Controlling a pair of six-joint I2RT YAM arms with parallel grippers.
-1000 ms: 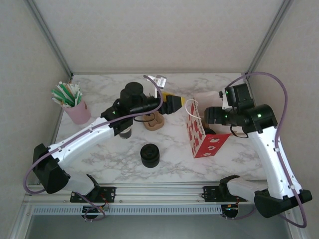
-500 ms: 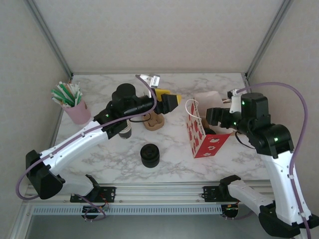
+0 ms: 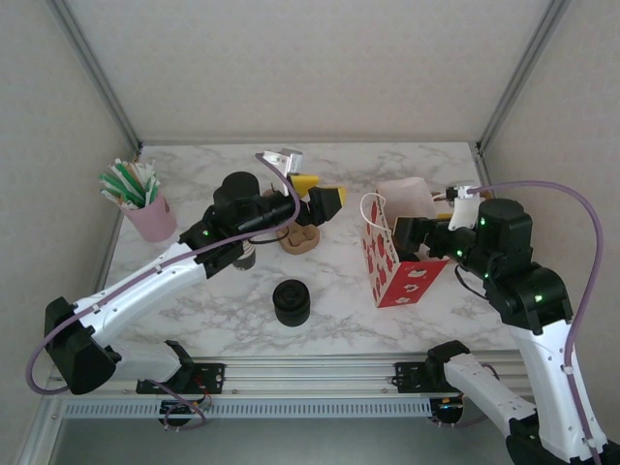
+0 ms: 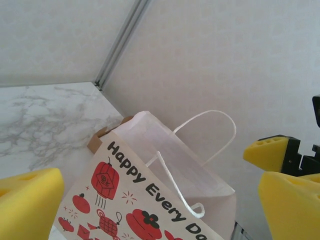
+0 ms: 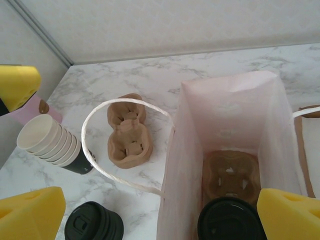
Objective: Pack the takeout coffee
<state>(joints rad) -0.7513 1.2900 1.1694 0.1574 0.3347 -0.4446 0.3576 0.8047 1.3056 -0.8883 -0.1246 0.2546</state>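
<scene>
The takeout coffee (image 5: 229, 221) stands inside the open paper bag (image 5: 226, 107), its black lid up, in a brown carrier (image 5: 231, 172) on the bag's floor; the cup's body is hidden. In the top view the red-and-white bag (image 3: 399, 278) stands right of centre. My right gripper (image 5: 160, 220) hangs open just over the bag's mouth, with nothing between its yellow fingers (image 5: 31, 214). My left gripper (image 3: 318, 194) is open and empty too, up in the air left of the bag. In the left wrist view the bag's printed side (image 4: 135, 192) lies between the left gripper's fingers (image 4: 27, 206).
A second brown carrier (image 3: 300, 236) lies left of the bag. A stack of lidless cups (image 3: 244, 256) stands upright beneath the left arm. A black stack of lids (image 3: 291, 301) stands in front. A pink cup of straws (image 3: 147, 211) is at the far left.
Both grippers have opened wider. The left gripper has drawn back slightly to the left, away from the bag. The right arm has swung out to the right and toward the near edge.
</scene>
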